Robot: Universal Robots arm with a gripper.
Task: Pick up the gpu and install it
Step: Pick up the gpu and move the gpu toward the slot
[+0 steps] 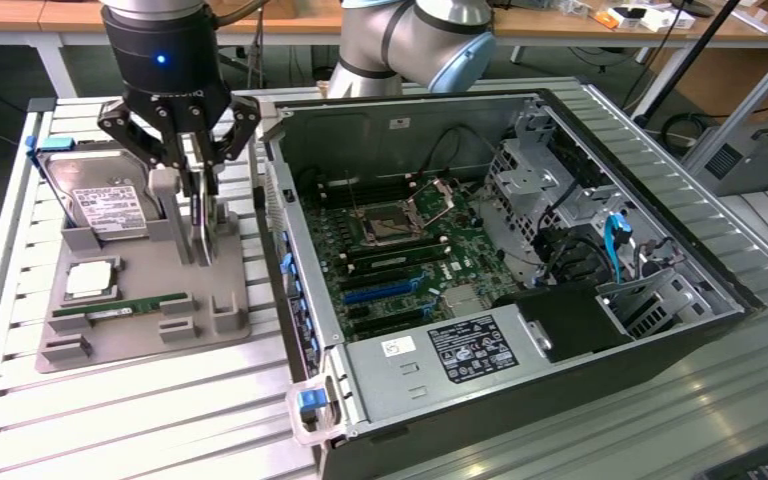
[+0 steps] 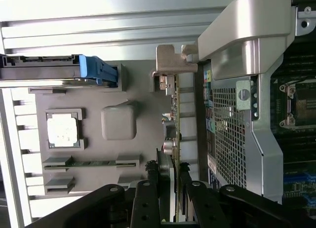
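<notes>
Gripper (image 1: 192, 205) hangs over the grey holder (image 1: 144, 275) on the bench (image 1: 117, 420), narrowed onto the gpu (image 1: 203, 238) with one finger on each face. Card stands on edge, which leaves both faces free for the pinch. Seated or just lifted: cannot tell. Open computer case (image 1: 398, 120) sits just beside.

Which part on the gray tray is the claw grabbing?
The thin card standing on its edge, pinched in the claw. The hard drive, square chip and skinny memory stick sit untouched.
</notes>
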